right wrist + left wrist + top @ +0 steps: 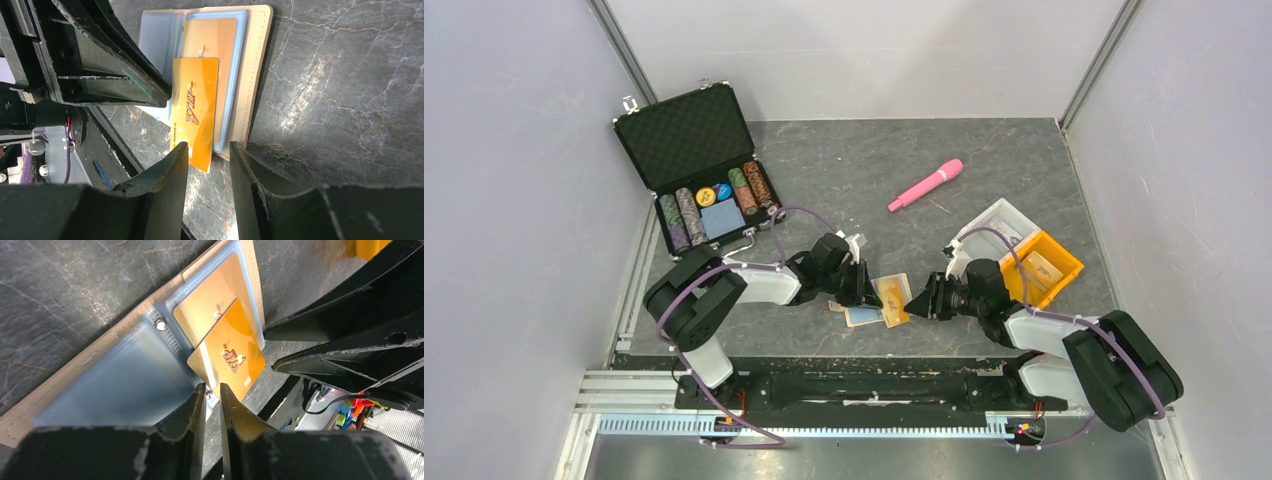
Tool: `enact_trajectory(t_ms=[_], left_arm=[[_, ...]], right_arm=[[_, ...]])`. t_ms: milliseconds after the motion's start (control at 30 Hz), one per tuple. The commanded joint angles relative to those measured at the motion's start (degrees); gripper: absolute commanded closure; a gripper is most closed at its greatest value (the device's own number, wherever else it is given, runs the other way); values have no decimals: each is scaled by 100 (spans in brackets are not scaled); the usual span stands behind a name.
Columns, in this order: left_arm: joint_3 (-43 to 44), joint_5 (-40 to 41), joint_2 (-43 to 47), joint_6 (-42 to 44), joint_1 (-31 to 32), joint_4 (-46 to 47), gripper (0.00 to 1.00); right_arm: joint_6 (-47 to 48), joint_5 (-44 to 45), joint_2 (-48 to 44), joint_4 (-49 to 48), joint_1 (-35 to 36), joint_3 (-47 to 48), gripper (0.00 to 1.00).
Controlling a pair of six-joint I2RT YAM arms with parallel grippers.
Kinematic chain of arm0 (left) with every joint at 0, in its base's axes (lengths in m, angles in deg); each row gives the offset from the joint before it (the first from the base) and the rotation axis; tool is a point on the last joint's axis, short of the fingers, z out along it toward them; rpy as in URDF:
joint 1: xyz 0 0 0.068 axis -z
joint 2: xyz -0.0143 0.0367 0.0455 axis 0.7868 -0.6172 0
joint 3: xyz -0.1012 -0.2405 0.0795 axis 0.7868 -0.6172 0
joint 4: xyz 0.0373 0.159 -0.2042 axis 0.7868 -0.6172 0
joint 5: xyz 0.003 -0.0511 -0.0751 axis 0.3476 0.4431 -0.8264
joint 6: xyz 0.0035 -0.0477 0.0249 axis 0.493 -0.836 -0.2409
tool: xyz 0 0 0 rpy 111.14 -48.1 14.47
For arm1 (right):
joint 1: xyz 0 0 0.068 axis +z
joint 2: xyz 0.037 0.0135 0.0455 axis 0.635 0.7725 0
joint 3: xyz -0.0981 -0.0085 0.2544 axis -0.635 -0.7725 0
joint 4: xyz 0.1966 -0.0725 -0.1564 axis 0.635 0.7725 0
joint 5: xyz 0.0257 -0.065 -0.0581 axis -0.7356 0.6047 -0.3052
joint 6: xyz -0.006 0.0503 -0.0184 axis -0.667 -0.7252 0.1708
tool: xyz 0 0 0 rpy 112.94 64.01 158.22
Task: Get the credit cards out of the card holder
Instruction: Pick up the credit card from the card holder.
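Note:
The card holder [865,315] lies open on the table between both arms, tan outside [257,60] with a pale blue lining [115,380]. One gold-tan credit card [212,40] sits in its sleeve. A second, orange credit card [195,115] sticks halfway out towards my right gripper [208,146]. That gripper is open, its tips just short of the card's free end. My left gripper [212,388] stands at the lining's near corner. Its fingers are close together with a narrow gap, and I cannot tell if they pinch the corner. In the top view the left gripper [862,288] and the right gripper [921,298] face each other.
An open black case of poker chips [699,165] stands at the back left. A pink stick [926,185] lies at mid-back. An orange tray [1049,268] and a clear tray [1002,220] sit right behind my right arm. Walls close the sides.

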Motion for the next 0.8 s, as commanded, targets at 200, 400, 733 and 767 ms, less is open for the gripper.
enact_trajectory(t_ms=[200,400,733,767], left_arm=[[-52,-165,-97,106,32,214,82],[-188,-129,-109,63,31,240,86],[-274,-124,-203,-121,31,363,90],[-275,-154,-212,-151,37,408,91]], right_arm=[[-280,178,-8,110,281,-104,62],[-91,691,-644,903,329,-28,62],[-595,777,-1068,794,591,-272,56],[-696,756,-1071,669,616,-316,57]])
